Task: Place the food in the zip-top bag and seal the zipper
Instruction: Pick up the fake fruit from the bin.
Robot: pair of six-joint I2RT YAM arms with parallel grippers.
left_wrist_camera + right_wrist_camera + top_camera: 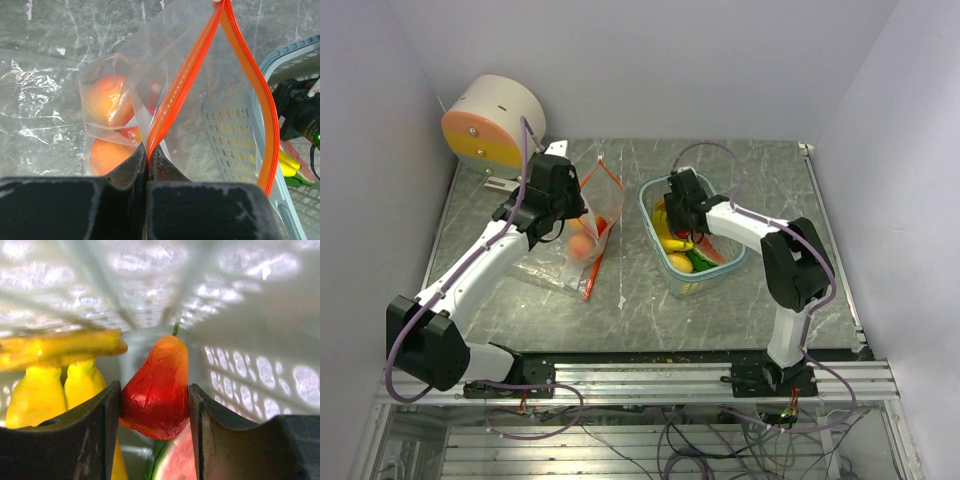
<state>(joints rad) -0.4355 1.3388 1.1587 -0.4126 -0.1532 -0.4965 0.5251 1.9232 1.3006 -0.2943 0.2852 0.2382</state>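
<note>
In the left wrist view the left fingers (127, 167) are covering the lower peach (107, 152) and the basket (292, 52) is running off the right edge. In the right wrist view the banana (60, 347) is blurring, the right fingers (85, 440) are masking the sides of the red piece (157, 390), and the bottom edge is cutting off the watermelon slice (172, 460)

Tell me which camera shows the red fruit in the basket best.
The right wrist view: the red fruit fills mid-frame between the fingers of the right pincer, stem and glossy skin clear. In the top external view that pincer hides it inside the basket. The left wrist view shows only the basket's corner, not the fruit.
</note>
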